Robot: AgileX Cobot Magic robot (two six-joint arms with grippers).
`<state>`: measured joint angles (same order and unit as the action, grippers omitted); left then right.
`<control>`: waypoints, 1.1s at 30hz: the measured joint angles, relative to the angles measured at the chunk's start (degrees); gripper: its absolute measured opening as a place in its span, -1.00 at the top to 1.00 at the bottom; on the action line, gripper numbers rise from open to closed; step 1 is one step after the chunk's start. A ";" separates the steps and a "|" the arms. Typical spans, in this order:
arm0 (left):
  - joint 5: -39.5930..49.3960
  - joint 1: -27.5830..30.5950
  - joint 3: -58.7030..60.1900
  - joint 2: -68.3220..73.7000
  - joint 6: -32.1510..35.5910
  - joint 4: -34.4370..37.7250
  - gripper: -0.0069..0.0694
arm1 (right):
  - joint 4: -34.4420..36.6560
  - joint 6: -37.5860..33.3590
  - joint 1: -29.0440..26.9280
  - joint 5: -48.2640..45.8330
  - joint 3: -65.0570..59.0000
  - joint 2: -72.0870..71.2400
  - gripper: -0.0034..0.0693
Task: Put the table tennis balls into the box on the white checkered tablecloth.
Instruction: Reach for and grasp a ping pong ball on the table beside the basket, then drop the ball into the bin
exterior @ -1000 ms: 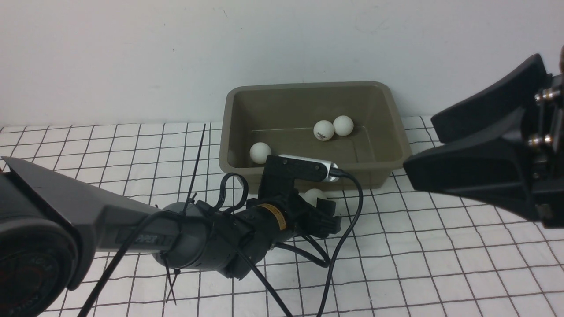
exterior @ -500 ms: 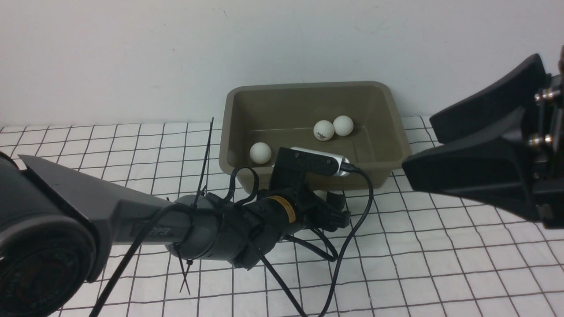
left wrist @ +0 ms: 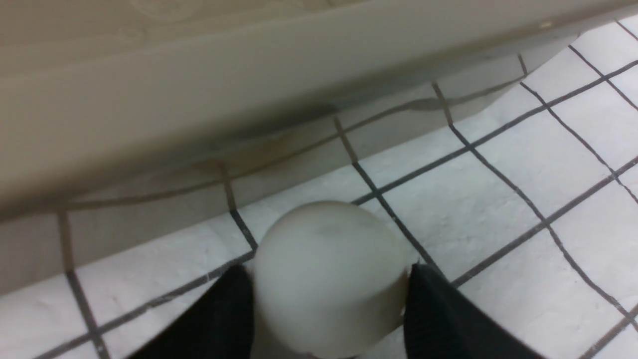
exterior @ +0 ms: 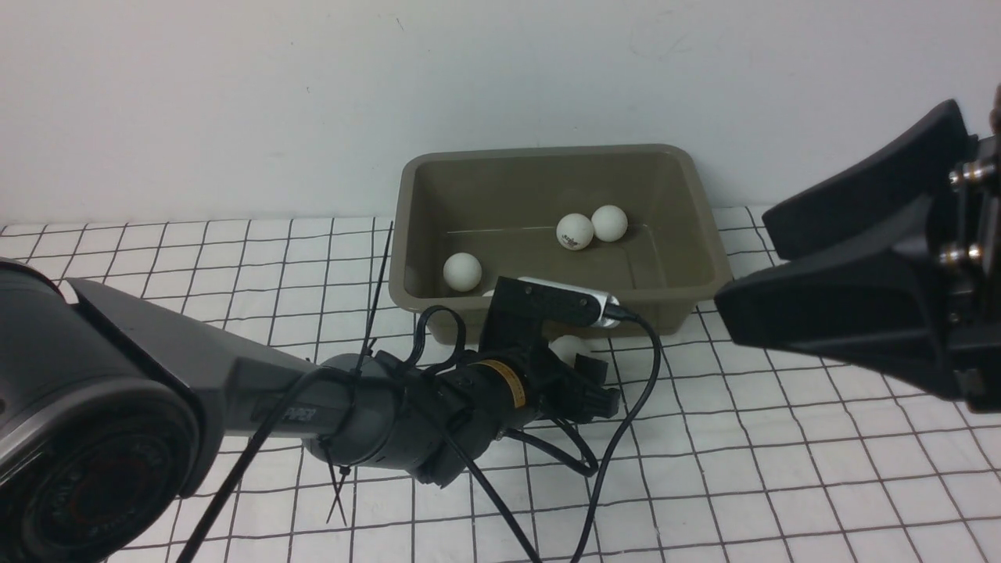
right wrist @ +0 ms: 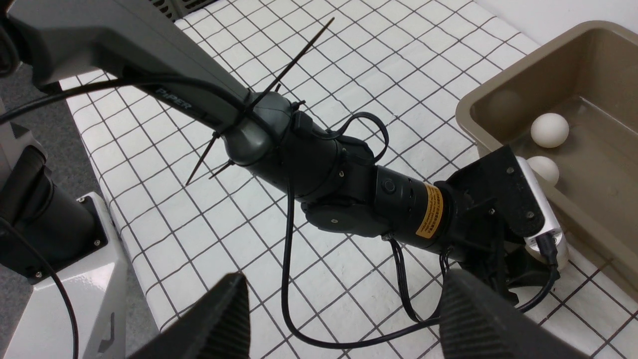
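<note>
**Box.** The rectangular olive-brown plastic box [exterior: 547, 151] stands at 12 o'clock on the white tablecloth with thin black grid lines [exterior: 782, 469]. Its far side is close to the pale wall [exterior: 235, 117].

**Contents, viewed from the front.**
- One small matte white table tennis ball [exterior: 462, 271] lies at 8 o'clock on the box floor.
- Two more, a logo-printed ball [exterior: 575, 231] and a plain ball [exterior: 609, 223], touch each other at roughly 1 o'clock.
- A pale sliver [exterior: 489, 294] beside the left arm's silver-and-black wrist camera [exterior: 559, 301] may be a fourth ball. The camera body covers most of it.

**Left gripper** [left wrist: 329, 271]. It sits low over the tablecloth at 6 o'clock from the box, just outside its near wall. Its two black fingers [left wrist: 219, 324] press on opposite sides of a further white ball, the gripped ball [left wrist: 326, 249], each finger in contact with it.

**Right gripper** [right wrist: 343, 279]. It is raised at 3 o'clock, well apart from the box. Its fingers stand spread wide, with nothing between them.
</note>
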<state>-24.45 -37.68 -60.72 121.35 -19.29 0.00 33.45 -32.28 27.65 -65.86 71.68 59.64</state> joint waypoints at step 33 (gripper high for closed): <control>9.06 -3.86 0.00 -16.14 1.08 -11.19 -0.06 | 0.25 -0.36 0.00 -0.01 0.00 0.00 -0.36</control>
<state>-15.39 -41.54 -60.72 105.21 -18.21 -11.19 33.69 -32.64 27.65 -65.87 71.68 59.64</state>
